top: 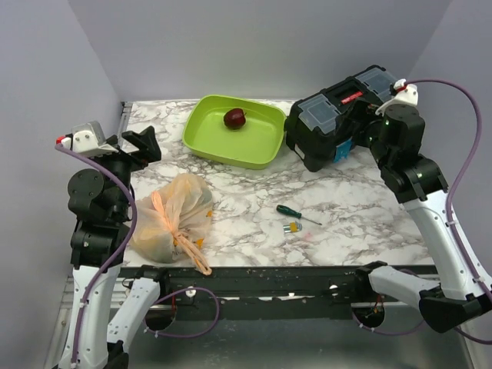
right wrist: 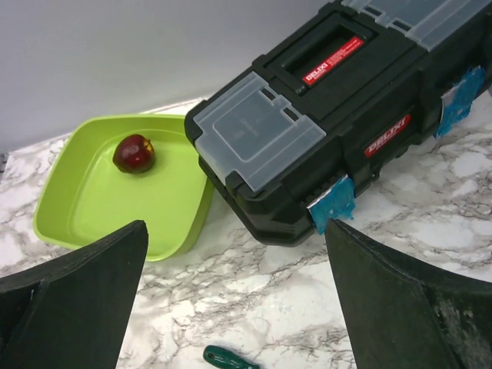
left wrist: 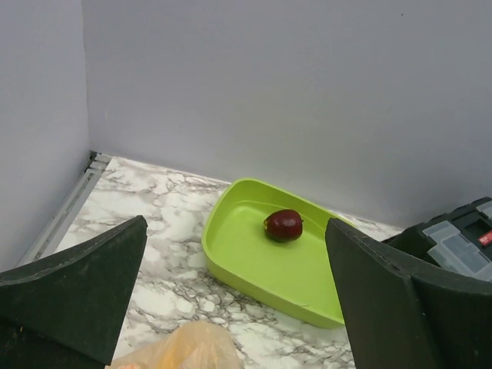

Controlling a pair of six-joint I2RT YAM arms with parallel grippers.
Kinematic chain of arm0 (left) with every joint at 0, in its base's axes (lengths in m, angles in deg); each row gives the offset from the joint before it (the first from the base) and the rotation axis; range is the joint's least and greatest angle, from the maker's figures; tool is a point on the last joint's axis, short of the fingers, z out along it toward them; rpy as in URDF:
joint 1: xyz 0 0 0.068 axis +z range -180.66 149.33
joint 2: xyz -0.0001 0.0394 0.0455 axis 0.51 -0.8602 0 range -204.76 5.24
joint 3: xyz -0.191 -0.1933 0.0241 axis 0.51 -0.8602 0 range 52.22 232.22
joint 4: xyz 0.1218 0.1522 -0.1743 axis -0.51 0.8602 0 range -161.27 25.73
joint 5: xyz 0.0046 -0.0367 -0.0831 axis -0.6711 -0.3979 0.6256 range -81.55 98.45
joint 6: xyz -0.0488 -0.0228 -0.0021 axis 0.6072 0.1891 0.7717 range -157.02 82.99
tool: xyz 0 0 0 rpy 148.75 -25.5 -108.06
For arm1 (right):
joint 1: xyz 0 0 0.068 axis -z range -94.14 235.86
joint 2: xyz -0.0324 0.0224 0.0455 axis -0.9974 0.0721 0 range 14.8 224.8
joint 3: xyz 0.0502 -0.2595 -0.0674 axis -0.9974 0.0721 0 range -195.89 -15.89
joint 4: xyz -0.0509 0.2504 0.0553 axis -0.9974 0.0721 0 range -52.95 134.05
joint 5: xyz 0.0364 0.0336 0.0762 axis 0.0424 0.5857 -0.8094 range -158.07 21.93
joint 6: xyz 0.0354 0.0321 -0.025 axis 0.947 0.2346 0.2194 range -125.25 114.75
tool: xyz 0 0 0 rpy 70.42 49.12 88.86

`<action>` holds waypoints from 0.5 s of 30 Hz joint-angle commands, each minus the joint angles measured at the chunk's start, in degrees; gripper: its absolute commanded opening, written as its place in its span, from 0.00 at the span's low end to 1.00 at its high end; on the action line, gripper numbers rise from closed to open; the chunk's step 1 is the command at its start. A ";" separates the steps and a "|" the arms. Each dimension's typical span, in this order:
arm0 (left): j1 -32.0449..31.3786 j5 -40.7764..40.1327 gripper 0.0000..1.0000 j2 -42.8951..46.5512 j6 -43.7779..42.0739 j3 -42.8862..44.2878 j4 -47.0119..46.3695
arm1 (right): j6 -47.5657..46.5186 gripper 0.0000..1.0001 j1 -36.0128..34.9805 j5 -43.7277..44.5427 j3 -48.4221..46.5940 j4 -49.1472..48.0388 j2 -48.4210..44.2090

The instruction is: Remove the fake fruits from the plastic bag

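Note:
The pale-orange plastic bag (top: 173,219) lies bunched on the marble table at the near left, its loop handles (top: 194,255) trailing toward the front edge. Yellow and orange fruits show dimly through it. One dark red fruit (top: 234,118) sits in the lime-green tray (top: 257,150). My left gripper (top: 143,145) is open and empty, held above the table just behind the bag. Its wrist view shows the bag's top (left wrist: 184,346) low between the fingers and the red fruit (left wrist: 284,225) ahead. My right gripper (top: 355,127) is open and empty, up by the toolbox.
A black toolbox (top: 338,115) with clear lid compartments stands at the back right, next to the tray. A green-handled screwdriver (top: 296,213) and a small yellow-green part (top: 292,227) lie mid-table. Grey walls close the left, the back and the right.

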 commanded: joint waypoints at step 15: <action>-0.12 6.39 0.99 -3.69 0.33 -4.58 0.12 | 1.64 1.00 0.17 -7.63 -3.78 2.99 8.39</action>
